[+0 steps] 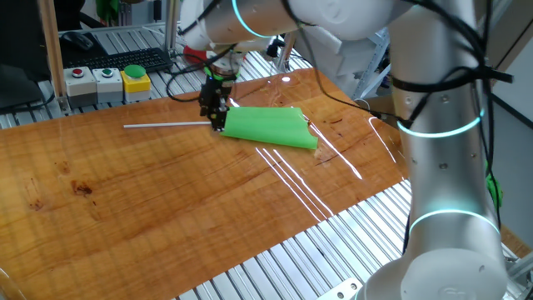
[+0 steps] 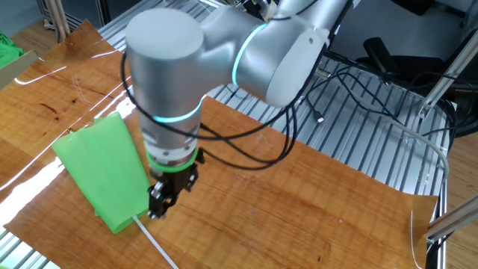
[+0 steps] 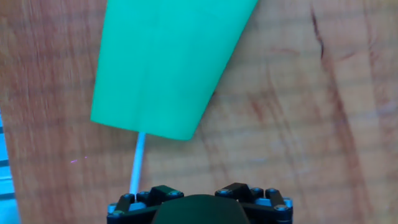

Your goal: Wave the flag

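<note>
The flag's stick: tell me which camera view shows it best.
One fixed view: the stick lies on the table in plain sight from its free end to the gripper, beside the flag. The other fixed view shows only a short piece past the cloth; the hand view shows a short stretch under the cloth edge.

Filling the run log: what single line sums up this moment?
flag: flat on table | claw: at stick by cloth | grip: open

Green flag (image 3: pixel 169 65) spread flat on the wooden table (image 3: pixel 298 112).
Its pale stick (image 3: pixel 137 163) runs from the cloth's lower edge toward the dark gripper (image 3: pixel 199 202) at bottom.
</note>
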